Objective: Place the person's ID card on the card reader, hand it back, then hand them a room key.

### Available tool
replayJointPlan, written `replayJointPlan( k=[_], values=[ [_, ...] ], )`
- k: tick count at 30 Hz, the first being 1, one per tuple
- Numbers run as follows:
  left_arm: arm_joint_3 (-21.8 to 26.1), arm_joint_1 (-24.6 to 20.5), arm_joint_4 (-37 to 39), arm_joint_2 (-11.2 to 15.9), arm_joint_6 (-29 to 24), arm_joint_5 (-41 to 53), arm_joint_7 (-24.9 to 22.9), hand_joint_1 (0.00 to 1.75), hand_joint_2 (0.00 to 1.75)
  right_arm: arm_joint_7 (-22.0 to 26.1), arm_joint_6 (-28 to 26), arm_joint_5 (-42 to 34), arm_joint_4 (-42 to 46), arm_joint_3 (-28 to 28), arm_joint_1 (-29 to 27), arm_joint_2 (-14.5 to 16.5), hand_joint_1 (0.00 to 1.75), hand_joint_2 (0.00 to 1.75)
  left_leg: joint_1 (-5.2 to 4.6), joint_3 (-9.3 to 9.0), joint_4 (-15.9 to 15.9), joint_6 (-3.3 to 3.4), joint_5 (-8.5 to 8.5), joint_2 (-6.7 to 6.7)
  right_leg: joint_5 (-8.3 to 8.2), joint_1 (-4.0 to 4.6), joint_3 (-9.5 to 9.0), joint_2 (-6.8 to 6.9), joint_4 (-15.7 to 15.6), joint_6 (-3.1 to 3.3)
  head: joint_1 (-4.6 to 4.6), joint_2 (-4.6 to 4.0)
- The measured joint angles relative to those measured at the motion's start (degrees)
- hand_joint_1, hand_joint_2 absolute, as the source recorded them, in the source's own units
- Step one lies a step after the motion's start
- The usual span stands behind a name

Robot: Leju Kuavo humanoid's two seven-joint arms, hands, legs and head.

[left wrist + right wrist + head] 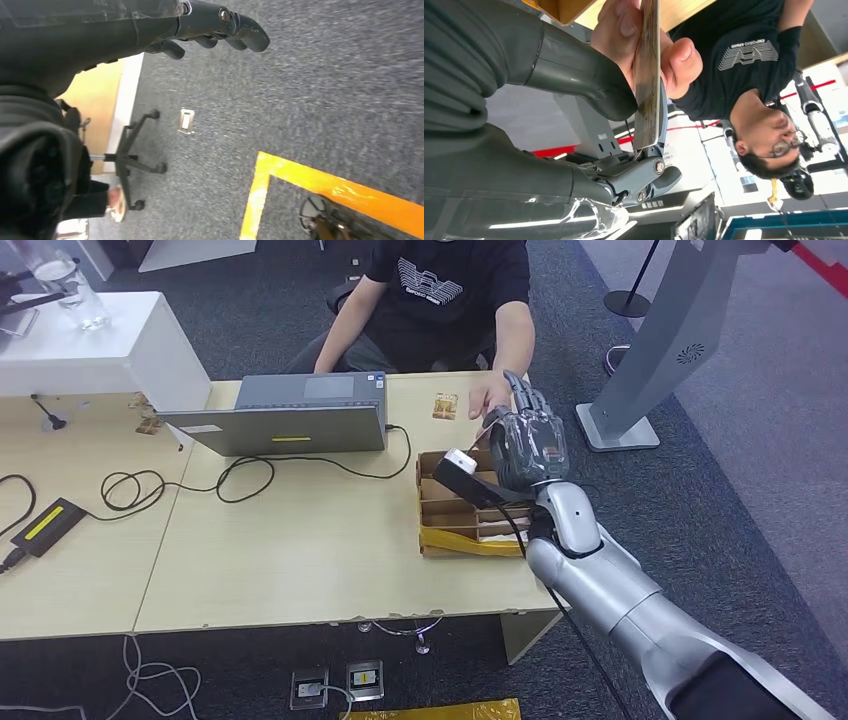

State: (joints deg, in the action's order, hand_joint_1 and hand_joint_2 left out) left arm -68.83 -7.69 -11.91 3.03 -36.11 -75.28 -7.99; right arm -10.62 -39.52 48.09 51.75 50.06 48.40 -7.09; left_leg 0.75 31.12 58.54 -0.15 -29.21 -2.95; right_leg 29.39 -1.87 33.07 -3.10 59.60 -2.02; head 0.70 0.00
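The right hand (527, 445) is raised over the far right of the table (300, 560), thumb (584, 85) and fingers (651, 172) pinching a thin card (647, 80) held edge-on. The person's hand (644, 40) grips the same card from the other side, just beyond the robot's fingers. Just beneath sits a cardboard box (450, 515), with a small white device (460, 460) beside the palm. The left hand (220, 30) hangs over carpet, fingers open, holding nothing.

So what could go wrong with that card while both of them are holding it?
The card sits edge-on between the right hand and the person's hand; if either lets go early, it could drop. The cardboard tray lies right below, so a lowering arm might knock it.
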Motion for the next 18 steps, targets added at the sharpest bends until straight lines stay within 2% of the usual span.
replayJointPlan(
  k=[2, 4, 12, 18],
  values=[
    [0.01, -0.01, 0.0, 0.12, 0.02, -0.22, 0.86, 0.0, 0.0, 0.0, -0.01, -0.34, -0.41, -0.05, -0.01, -0.04, 0.65, 1.75, 0.0, 0.0, 0.0, -0.01, 0.0, 0.01, 0.0, 0.0, 0.01, 0.0, 0.0, 0.0, 0.0, 0.0],
    [0.01, -0.01, 0.0, 0.27, 0.03, -0.31, 1.57, 0.0, 0.0, 0.0, -0.02, -0.46, -0.73, -0.17, -0.04, -0.1, 0.0, 1.75, 0.0, 0.0, 0.0, -0.01, -0.01, 0.02, 0.0, 0.01, 0.02, -0.01, 0.0, 0.0, 0.0, 0.0],
    [-0.03, -0.01, 0.0, 1.5, 1.66, 0.03, 3.73, 0.0, 0.0, -1.44, -0.11, 2.22, -1.04, -2.38, -1.04, -1.34, 0.0, 1.75, 0.02, -0.02, 0.0, -0.02, -0.01, 0.03, 0.0, 0.03, 0.03, -0.03, 0.0, 0.0, -0.01, 0.0],
    [-1.02, 0.01, 0.02, 1.79, 4.4, 2.11, 2.64, 0.0, 0.0, -6.82, -0.17, 4.93, 2.35, -5.0, -4.18, -5.15, 0.0, 1.75, 0.01, -0.02, 0.01, -0.02, -0.02, 0.03, 0.0, 0.01, 0.02, -0.02, -0.02, 0.0, 0.01, 0.0]
  ],
)
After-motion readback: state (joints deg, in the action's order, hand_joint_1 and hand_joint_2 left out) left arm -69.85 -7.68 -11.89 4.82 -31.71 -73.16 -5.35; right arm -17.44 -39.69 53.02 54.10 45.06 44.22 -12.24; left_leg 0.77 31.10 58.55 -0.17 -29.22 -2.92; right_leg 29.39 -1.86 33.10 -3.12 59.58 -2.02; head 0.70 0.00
